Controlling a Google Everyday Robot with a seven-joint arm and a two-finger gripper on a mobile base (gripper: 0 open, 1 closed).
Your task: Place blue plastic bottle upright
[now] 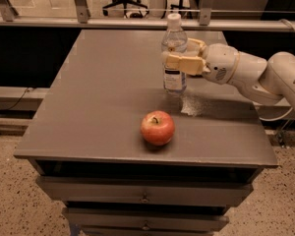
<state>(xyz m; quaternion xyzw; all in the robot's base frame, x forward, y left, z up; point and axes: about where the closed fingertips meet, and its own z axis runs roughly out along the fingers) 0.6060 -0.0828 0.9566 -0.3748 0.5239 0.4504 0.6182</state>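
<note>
One bottle (174,78), one apple (157,127), one table (88,107). Bottle stood upright inside the gripper (176,54) — clamped mid-body, apple nearer the front edge.

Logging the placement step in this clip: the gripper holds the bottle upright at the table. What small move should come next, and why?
Probably open the gripper and let go. It is shut around the middle of the blue plastic bottle, which stands upright, cap up, its base apparently on the table, apart from the apple. Contact is hard to confirm, so release gently.
</note>
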